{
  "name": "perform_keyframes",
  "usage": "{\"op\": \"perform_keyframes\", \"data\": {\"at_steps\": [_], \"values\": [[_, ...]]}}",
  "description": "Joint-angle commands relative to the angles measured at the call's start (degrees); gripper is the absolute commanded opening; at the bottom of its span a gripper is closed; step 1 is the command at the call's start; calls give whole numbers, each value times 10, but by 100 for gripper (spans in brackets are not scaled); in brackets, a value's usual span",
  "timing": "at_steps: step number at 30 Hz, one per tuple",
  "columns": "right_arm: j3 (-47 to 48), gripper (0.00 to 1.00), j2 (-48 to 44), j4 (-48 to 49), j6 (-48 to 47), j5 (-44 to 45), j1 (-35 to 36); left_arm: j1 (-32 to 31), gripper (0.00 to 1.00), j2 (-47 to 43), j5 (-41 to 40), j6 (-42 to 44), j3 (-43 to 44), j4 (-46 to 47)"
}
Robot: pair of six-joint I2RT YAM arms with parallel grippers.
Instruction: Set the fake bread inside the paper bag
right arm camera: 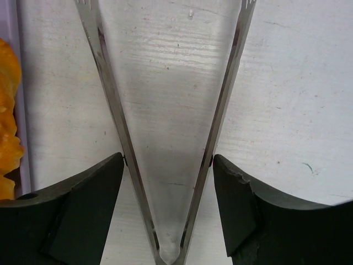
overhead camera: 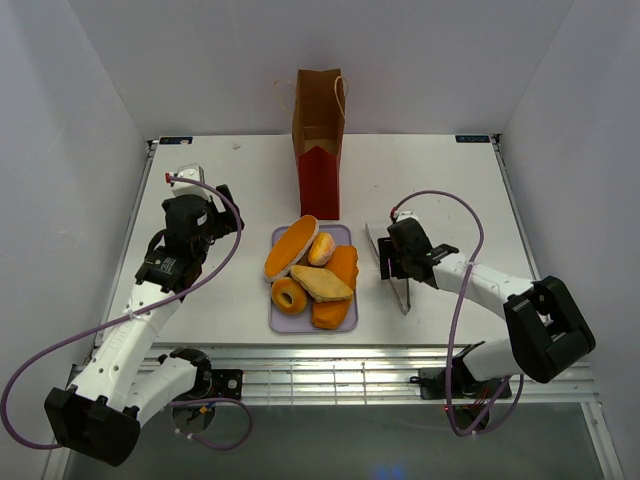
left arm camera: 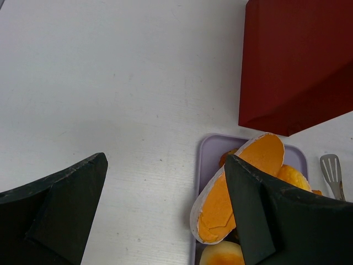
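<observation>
The fake bread lies on a lavender tray (overhead camera: 277,322): a long oval loaf (overhead camera: 290,247), a bun (overhead camera: 321,248), a ring donut (overhead camera: 289,295), a flat wedge (overhead camera: 320,283) and an orange loaf (overhead camera: 340,305). The paper bag (overhead camera: 318,145) stands upright behind the tray, brown above and red below. My left gripper (overhead camera: 215,215) is open and empty over the table left of the tray; its wrist view shows the oval loaf (left arm camera: 242,187) and the bag's red base (left arm camera: 298,66). My right gripper (right arm camera: 168,165) is right of the tray, its fingers pressed on both arms of metal tongs (right arm camera: 226,99).
The tongs (overhead camera: 404,295) lie spread in a V on the table right of the tray, and one tip shows in the left wrist view (left arm camera: 331,171). White walls enclose the table on three sides. An orange bread piece (right arm camera: 6,110) sits at the right wrist view's left edge.
</observation>
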Motion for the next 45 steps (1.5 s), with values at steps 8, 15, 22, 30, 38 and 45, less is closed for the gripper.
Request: {"op": "perform_keyframes", "data": {"at_steps": [8, 15, 22, 30, 38, 45], "values": [[14, 72, -44, -23, 14, 22, 2, -6, 98, -20, 2, 1, 14, 8], [-19, 90, -40, 19, 20, 0, 2, -8, 98, -21, -2, 1, 13, 7], [-14, 90, -8, 23, 14, 12, 2, -9, 98, -23, 0, 1, 13, 7], [-4, 90, 36, 47, 26, 13, 2, -10, 98, -21, 2, 2, 13, 8], [1, 100, 52, 52, 28, -1, 2, -11, 98, -21, 3, 2, 12, 9], [-5, 83, 49, 48, 32, 0, 2, -14, 98, -24, 2, 4, 11, 9]]}}
